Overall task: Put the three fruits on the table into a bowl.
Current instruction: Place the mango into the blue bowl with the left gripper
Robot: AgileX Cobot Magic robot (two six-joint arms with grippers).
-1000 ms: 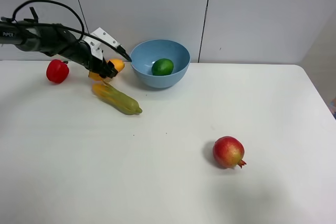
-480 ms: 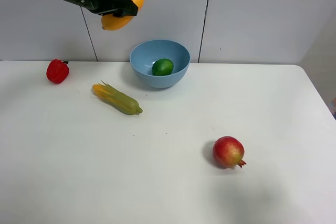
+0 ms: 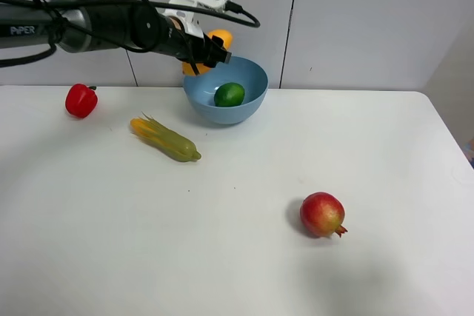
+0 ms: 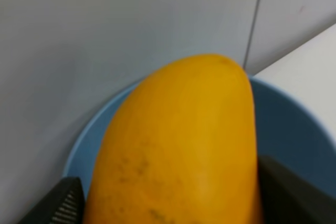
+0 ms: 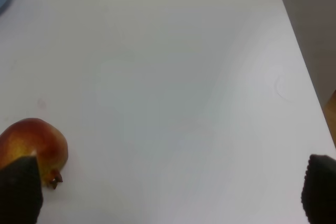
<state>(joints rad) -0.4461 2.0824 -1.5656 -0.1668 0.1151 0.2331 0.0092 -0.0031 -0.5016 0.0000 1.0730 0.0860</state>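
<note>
Clamped on the mango (image 4: pixel 178 145), the left claw (image 3: pixel 212 51) seems to hang over the blue bowl (image 3: pixel 224 112) at its rear rim, upper left, so release could bounce it onto the bench (image 3: pixel 311 138).

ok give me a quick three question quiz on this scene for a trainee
1. True or false: the pomegranate lies in the bowl.
2. Fill in: the left gripper is shut on the ___.
3. How many fruits lie in the bowl? A none, B one, C two.

Key:
1. False, it lies on the table.
2. mango.
3. B, only the lime.
</note>
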